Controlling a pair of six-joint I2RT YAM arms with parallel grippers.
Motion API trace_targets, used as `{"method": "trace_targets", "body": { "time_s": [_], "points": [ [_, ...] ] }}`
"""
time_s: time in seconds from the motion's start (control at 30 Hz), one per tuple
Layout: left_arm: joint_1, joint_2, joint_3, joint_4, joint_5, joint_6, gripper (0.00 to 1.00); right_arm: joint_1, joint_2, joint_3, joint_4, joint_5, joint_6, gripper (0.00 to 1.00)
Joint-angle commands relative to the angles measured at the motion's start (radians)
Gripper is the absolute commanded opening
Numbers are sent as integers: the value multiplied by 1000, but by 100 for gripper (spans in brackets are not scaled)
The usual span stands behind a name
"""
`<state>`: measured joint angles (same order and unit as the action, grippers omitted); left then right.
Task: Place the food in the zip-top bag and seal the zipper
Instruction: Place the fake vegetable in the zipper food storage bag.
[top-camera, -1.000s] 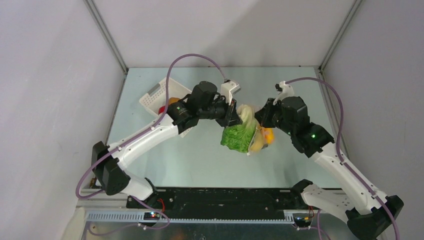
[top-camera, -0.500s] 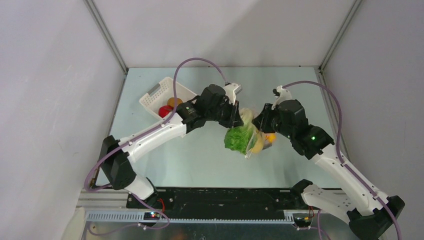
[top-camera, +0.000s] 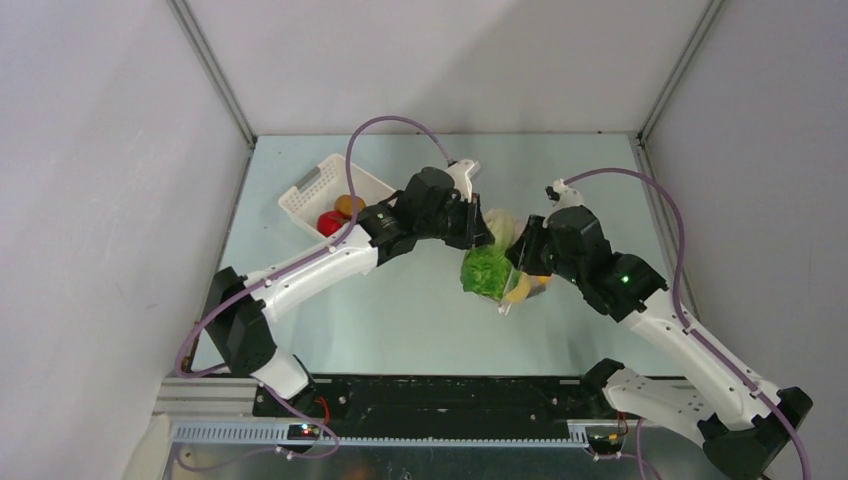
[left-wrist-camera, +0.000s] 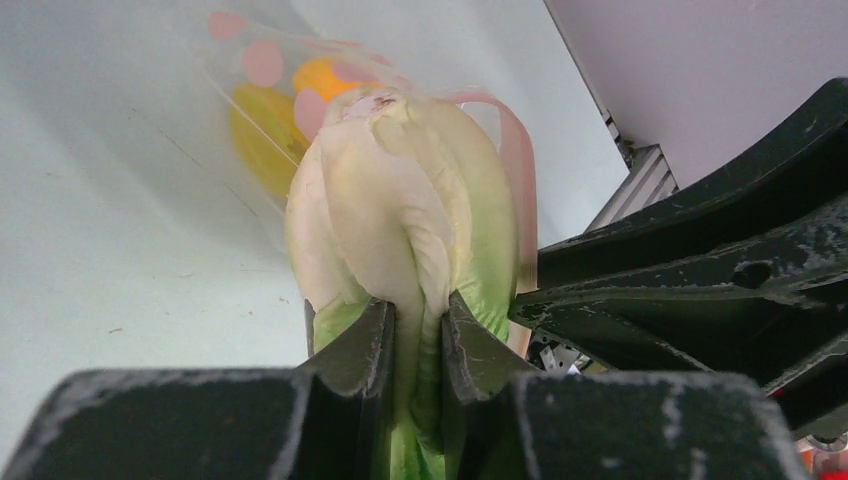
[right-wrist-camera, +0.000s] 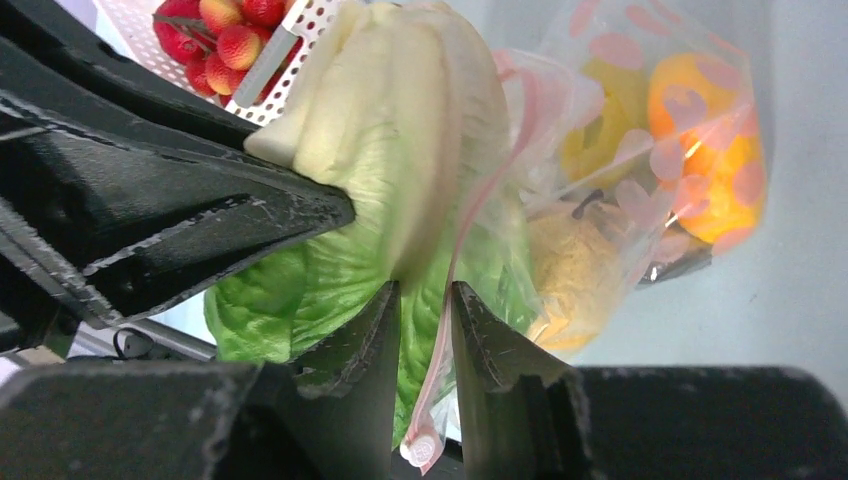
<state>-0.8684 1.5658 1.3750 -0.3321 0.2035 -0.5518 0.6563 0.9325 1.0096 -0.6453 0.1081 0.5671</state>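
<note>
My left gripper (top-camera: 481, 232) (left-wrist-camera: 418, 310) is shut on a green and white toy lettuce (top-camera: 487, 268) (left-wrist-camera: 400, 200), pinching its leafy end. The lettuce's white end sits at the mouth of the zip-top bag (top-camera: 524, 291) (left-wrist-camera: 262, 62), a clear bag with pink dots held above the table. My right gripper (top-camera: 521, 262) (right-wrist-camera: 425, 295) is partly open around the bag's pink zipper (right-wrist-camera: 482, 205) at its end, with lettuce (right-wrist-camera: 400, 120) against the inner finger. An orange toy (right-wrist-camera: 700, 130) and yellow toys (right-wrist-camera: 580, 270) lie inside the bag.
A white lattice basket (top-camera: 318, 184) stands at the back left with a red toy (top-camera: 329, 221) and an orange one (top-camera: 348, 204); several little red strawberries (right-wrist-camera: 220, 40) show in it. The two grippers almost touch above the table's middle.
The left arm has carried the lettuce right and pushed it further into the bag's mouth. The right gripper has shifted slightly toward me with the bag; less lettuce shows outside.
</note>
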Motion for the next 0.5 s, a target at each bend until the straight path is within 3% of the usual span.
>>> {"method": "trace_targets", "body": {
  "time_s": [0.0, 0.23, 0.3, 0.4, 0.47],
  "points": [
    [-6, -10, 20, 68, -26, -26, 0, 35, 7, 45, -77, 141, 92, 29],
    [-6, 2, 28, 70, -22, -42, 0, 119, 37, 37, -124, 223, 155, 24],
    [-7, 2, 27, 67, -34, -44, 0, 135, 38, 37, -144, 251, 173, 19],
    [-6, 2, 33, 54, -55, -50, 0, 159, 26, 37, -155, 290, 190, 1],
    [-6, 13, 54, 26, -80, -59, 0, 172, 19, 32, -131, 294, 181, 0]
  ]
}}
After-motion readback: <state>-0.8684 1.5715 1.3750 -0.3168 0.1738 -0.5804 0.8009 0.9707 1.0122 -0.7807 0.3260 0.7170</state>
